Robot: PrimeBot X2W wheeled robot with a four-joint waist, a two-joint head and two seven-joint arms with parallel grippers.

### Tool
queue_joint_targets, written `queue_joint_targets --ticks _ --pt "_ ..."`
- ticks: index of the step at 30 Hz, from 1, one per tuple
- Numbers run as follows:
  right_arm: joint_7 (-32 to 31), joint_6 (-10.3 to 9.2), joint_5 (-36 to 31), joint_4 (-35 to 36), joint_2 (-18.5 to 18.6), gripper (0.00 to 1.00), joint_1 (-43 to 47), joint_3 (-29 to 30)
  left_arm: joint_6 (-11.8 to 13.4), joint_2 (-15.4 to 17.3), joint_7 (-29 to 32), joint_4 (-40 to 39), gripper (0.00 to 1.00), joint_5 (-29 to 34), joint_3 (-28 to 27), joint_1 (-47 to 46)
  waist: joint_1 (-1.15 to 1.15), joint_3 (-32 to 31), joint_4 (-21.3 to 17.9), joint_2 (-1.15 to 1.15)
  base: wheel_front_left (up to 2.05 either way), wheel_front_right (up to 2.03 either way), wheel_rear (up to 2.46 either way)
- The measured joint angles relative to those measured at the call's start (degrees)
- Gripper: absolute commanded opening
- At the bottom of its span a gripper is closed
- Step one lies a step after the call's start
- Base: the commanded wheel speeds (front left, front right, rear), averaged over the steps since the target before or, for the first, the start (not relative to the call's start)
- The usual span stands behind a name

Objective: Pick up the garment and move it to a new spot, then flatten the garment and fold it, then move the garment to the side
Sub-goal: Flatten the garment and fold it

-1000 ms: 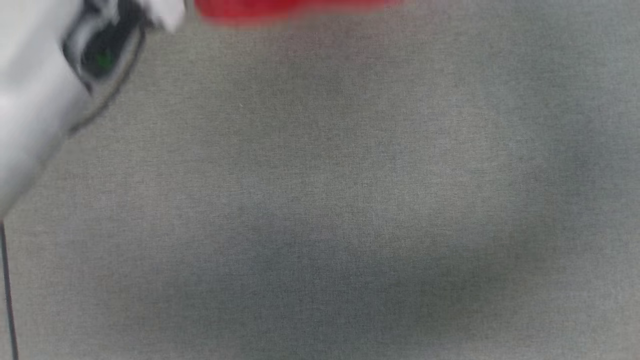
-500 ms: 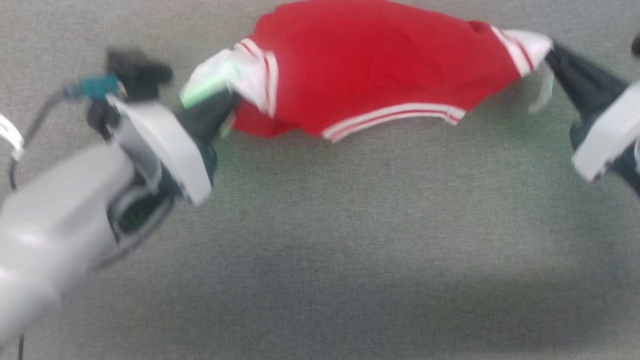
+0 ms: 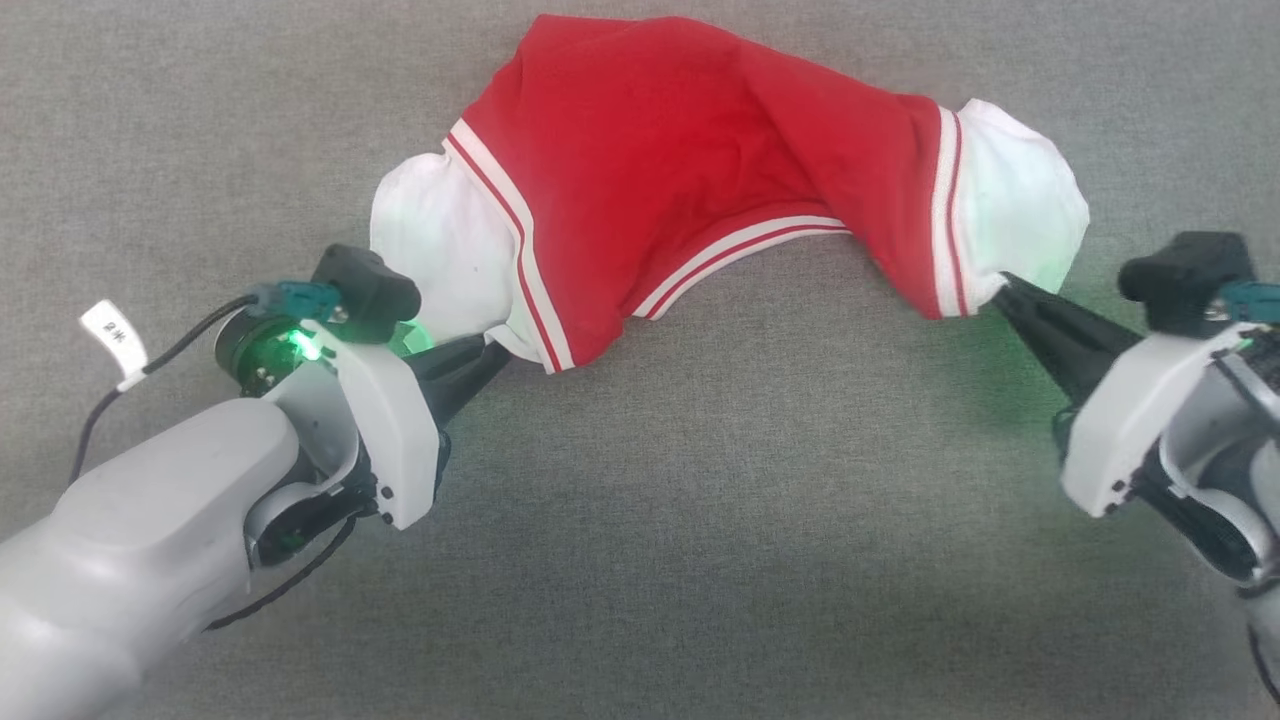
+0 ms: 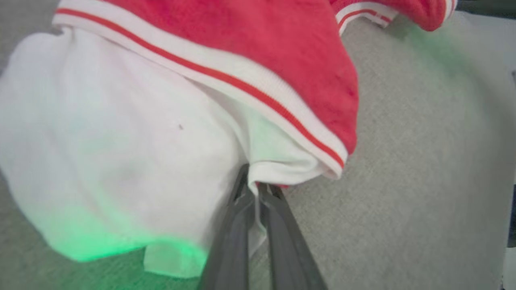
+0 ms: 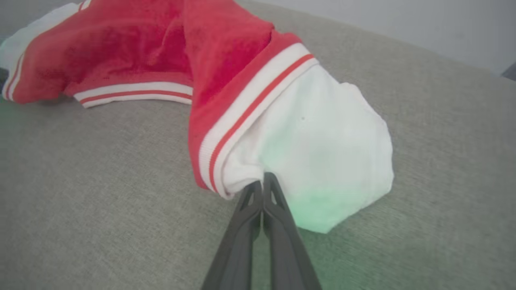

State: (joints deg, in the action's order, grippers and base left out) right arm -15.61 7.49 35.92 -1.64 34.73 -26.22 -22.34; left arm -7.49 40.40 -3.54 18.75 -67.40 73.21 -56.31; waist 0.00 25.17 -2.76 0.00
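Small white tag (image 3: 112,335) fixed on the black cable (image 3: 180,340) behind the left gripper (image 3: 497,352), dark characters printed on it, too small and blurred to be read, no legible lettering, brand or number made out on the garment (image 3: 650,170)

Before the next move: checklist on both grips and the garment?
1. Grip of left claw on the white end of the garment: ok, shut on it.
2. Grip of right claw on the other white end: ok, shut on it.
3. Garment flat: not ok, slack and bunched between the claws.
4. Layers pinched by each claw: cannot tell.
5. Garment fully in head view: ok.
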Motion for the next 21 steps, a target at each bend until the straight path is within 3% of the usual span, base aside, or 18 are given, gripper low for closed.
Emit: queue_joint_targets --ticks 2,3,4,5,8,15,18,21 --pt "-0.2 0.0 -0.9 -0.5 -0.8 0.0 -0.9 -0.9 0.0 -0.6 1.2 1.0 0.0 1.1 -0.2 -0.2 0.0 0.0 -0.1 0.0 0.0 0.0 0.0" --pt "-0.2 0.0 -1.0 -0.7 -1.2 0.0 -1.5 -1.1 0.0 -0.8 1.8 1.3 0.12 1.7 -0.2 -0.4 0.0 0.0 -0.1 0.0 0.0 0.0 0.0" --pt "-0.2 0.0 -1.3 -0.8 -1.5 0.0 -1.9 -1.5 0.0 -0.8 2.1 1.5 0.42 3.2 -0.1 -0.8 0.0 0.0 -0.1 0.0 0.0 0.0 0.0" --pt "-0.2 0.0 -1.3 -1.0 -1.8 0.0 -2.2 -1.7 0.0 -0.7 2.9 1.4 0.99 4.4 -0.1 -1.2 0.0 -0.1 0.0 0.0 0.0 0.0 0.0" --pt "-0.2 0.0 -1.3 -1.6 -1.7 0.0 -2.6 -1.8 0.0 0.7 5.8 -0.9 1.0 5.7 0.1 -2.2 0.0 -0.3 0.2 0.0 0.0 0.0 0.0" --pt "0.1 0.0 -1.2 -2.1 -1.1 0.0 -3.2 -1.2 0.0 7.7 18.4 -11.0 1.0 7.6 0.3 -6.5 0.0 -0.8 0.7 0.0 0.0 0.0 0.0" --pt "0.1 0.0 -1.1 -2.1 -1.2 0.0 -3.3 -1.3 0.0 8.9 23.8 -14.7 1.0 7.4 0.1 -8.0 0.0 -0.9 0.6 0.0 0.0 0.0 0.0" --pt "0.1 0.0 -1.1 -2.1 -1.5 0.0 -3.7 -1.8 0.0 9.1 25.3 -17.0 1.0 6.8 0.2 -8.5 0.0 -0.7 0.1 0.0 0.0 0.0 0.0"
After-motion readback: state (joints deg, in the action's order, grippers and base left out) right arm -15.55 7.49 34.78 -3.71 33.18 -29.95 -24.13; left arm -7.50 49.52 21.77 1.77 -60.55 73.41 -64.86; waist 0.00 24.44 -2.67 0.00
